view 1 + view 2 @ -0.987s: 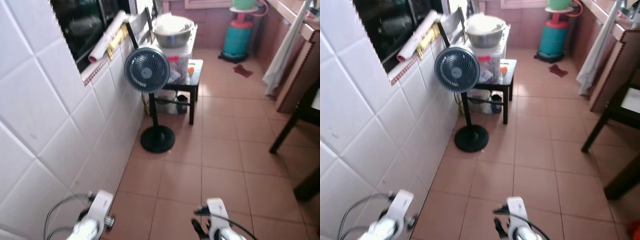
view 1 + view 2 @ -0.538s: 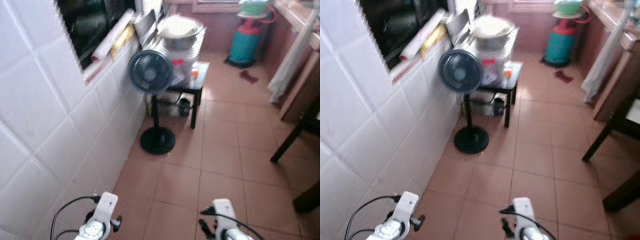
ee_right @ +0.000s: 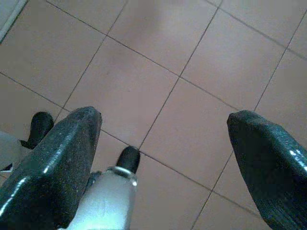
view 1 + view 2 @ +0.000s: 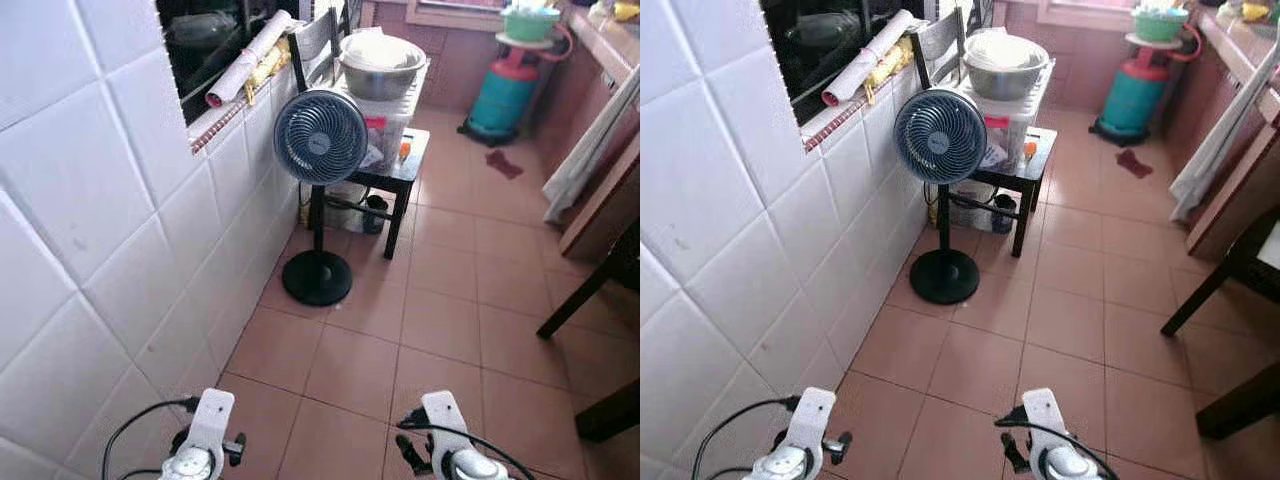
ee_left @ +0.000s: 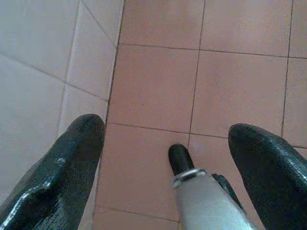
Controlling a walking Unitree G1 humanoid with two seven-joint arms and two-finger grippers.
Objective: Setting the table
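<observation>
Pink tiles on the floor (image 4: pixel 450 300), white tiles on the wall (image 4: pixel 100 230) to the left. Left tool (image 5: pixel 168 139) up high over the floor, right by the wall, fingers wide apart, nothing held. Right tool (image 3: pixel 165 129) up high over the floor too, fingers wide apart, nothing held. Far ahead, a black fan (image 4: pixel 320 137) standing close to the wall. Just behind the fan, a small black chair (image 4: pixel 408 172) with a clear box (image 4: pixel 385 125) on it. On top of the box, a big metal bowl (image 4: pixel 382 68). Farther back, a green gas tank (image 4: pixel 505 88). Near the tank, a red rag (image 4: pixel 503 164) flat on the floor. On the right, a white cloth (image 4: pixel 590 150) hanging down.
</observation>
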